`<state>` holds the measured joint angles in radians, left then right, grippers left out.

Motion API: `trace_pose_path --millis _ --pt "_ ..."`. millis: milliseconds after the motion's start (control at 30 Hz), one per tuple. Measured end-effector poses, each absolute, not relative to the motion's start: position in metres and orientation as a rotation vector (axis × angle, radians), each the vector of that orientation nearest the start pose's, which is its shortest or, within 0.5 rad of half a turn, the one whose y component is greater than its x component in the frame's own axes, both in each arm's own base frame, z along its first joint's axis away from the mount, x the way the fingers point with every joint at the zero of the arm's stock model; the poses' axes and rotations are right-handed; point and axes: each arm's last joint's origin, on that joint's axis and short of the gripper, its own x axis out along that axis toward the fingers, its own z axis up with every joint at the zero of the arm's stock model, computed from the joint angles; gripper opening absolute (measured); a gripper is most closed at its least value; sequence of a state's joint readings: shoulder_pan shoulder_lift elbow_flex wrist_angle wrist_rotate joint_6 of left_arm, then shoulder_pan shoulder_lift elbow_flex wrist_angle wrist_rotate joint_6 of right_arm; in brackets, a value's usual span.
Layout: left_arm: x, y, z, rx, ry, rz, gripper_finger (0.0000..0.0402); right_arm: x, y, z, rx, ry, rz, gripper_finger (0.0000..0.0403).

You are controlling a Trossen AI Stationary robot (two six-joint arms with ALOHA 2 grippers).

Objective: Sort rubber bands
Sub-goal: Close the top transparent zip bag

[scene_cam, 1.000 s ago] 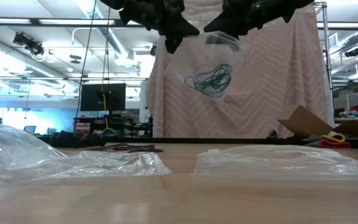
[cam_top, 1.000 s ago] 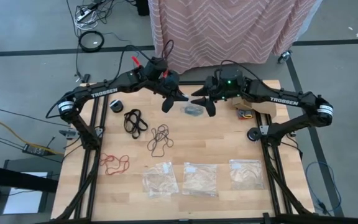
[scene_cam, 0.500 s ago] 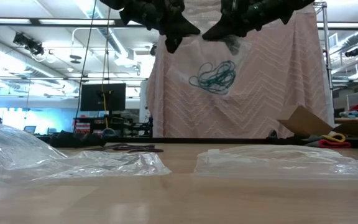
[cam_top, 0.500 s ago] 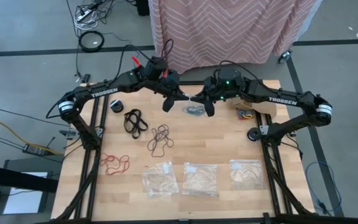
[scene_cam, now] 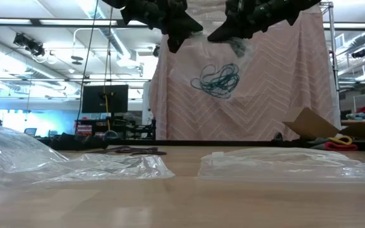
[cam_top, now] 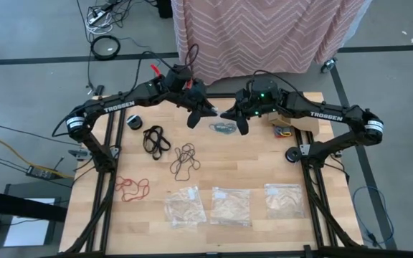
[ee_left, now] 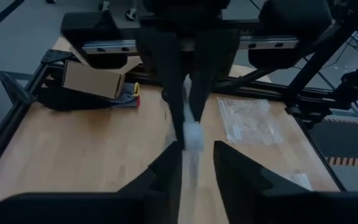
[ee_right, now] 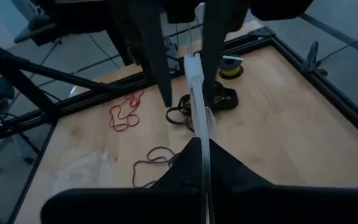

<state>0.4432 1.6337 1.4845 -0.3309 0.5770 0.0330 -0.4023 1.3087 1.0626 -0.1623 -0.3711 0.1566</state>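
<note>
While both arms meet high over the far middle of the table [cam_top: 264,168], a clear plastic bag [scene_cam: 228,60] hangs in the air between them with the teal-blue rubber bands [scene_cam: 217,78] bunched inside it. Look at the right pincer [cam_top: 228,115]: its fingers are pressed tight together on the bag's top edge, and the right wrist view shows the thin plastic strip running straight out from between them. The left pincer [cam_top: 205,110] sits just beside it at the same edge, and the left wrist view shows its fingers [ee_left: 166,177] parted a little with the plastic passing through the gap, so whether they touch it I cannot tell.

Down on the wood, the black rubber bands [cam_top: 155,139] lie near the left arm's side. The dark brown rubber bands [cam_top: 184,160] sit just beside them, toward the middle. The red rubber bands [cam_top: 132,188] are nearer the front left corner. Three more clear bags [cam_top: 231,205] lie in a row along the front edge. A cardboard box [cam_top: 297,118] rests under the right arm at the far right corner.
</note>
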Motion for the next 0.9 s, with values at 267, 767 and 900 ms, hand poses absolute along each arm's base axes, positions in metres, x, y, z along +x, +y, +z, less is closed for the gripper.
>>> trace_pose_path --millis 267,767,900 --pt "0.340 0.145 0.347 -0.223 0.421 -0.129 0.0133 0.271 -0.103 0.321 0.309 0.371 -0.043 0.0000" --pt "0.321 0.153 0.365 -0.235 0.368 -0.130 0.0131 0.266 -0.105 0.325 0.307 0.360 -0.030 0.0000" --pt "0.325 0.151 0.363 -0.234 0.368 -0.142 0.0131 0.266 -0.105 0.326 0.308 0.347 -0.028 0.0000"
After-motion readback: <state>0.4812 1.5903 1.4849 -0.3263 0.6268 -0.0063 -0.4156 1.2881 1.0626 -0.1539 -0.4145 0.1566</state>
